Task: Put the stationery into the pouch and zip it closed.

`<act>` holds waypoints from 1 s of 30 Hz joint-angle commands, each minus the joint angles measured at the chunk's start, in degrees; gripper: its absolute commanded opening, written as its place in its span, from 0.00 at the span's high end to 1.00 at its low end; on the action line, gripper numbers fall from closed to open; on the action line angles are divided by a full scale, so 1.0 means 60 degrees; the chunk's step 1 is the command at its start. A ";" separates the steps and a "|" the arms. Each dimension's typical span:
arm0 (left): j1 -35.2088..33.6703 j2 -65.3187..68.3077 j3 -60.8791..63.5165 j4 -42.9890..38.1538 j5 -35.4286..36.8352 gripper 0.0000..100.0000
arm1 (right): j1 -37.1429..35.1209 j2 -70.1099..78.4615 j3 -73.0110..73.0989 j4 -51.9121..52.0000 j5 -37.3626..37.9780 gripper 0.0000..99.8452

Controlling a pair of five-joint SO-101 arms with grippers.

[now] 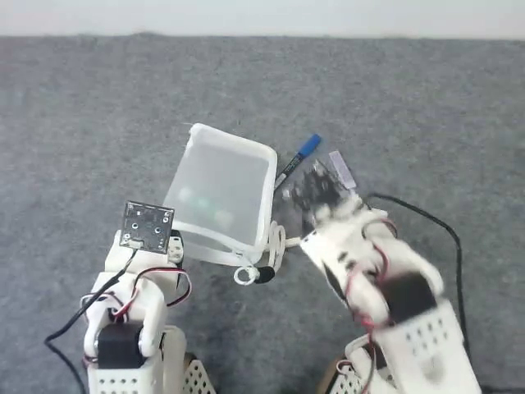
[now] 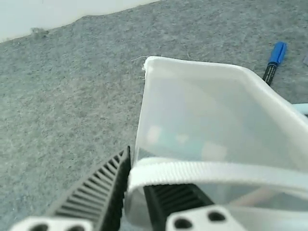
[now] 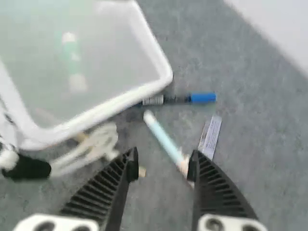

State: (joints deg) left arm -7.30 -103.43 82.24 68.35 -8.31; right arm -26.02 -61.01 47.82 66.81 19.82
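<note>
The translucent white pouch (image 1: 221, 187) lies mid-table with items dimly showing inside it. My left gripper (image 2: 137, 190) is shut on the pouch's (image 2: 211, 120) white zipper band at its near corner, and stands at that corner (image 1: 185, 246) in the high view. My right gripper (image 3: 163, 156) hangs open over a light blue pen (image 3: 162, 138) that lies on the mat between its fingers. Beyond it lie a black pen with a blue cap (image 3: 178, 99) and a small white strip (image 3: 210, 136). From above, the right gripper (image 1: 316, 197) hovers beside the pouch's right edge, near the blue-capped pen (image 1: 297, 158).
A white cord with a black pull (image 1: 261, 272) trails from the pouch's near right corner, close to the right gripper. Grey carpet (image 1: 98, 115) covers the table, open to the left and far side. A black cable (image 1: 447, 238) loops by the right arm.
</note>
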 commanded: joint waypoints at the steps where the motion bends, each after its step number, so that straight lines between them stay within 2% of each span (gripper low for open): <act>1: -0.0044 -0.0147 -0.0842 0.0059 -0.0044 0.99 | 0.0593 0.1150 -0.0982 -0.0183 -0.0777 0.84; 5: -0.0059 -0.0147 -0.1062 0.0044 -0.0044 0.99 | 0.1062 0.2117 -0.1201 -0.0286 -0.0938 0.84; 13: -0.0044 0.0396 -0.2147 0.0073 -0.0103 0.99 | 0.1209 0.2835 -0.1216 -0.0842 -0.1128 0.84; 16: -0.0044 0.1919 -0.3055 0.0015 -0.0249 0.99 | 0.1502 0.3040 -0.1216 -0.1062 -0.1714 0.84; 22: -0.0044 0.5773 -0.5971 0.0601 -0.0147 0.99 | 0.2073 0.3685 -0.1201 -0.1487 -0.1919 0.84; 30: -0.0029 0.9714 -1.0176 0.2579 0.1421 0.99 | 0.2088 0.4755 -0.1201 -0.2190 -0.3194 0.84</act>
State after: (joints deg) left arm -7.30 -53.14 32.31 79.78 -3.56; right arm -14.51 -33.05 43.96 55.47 2.77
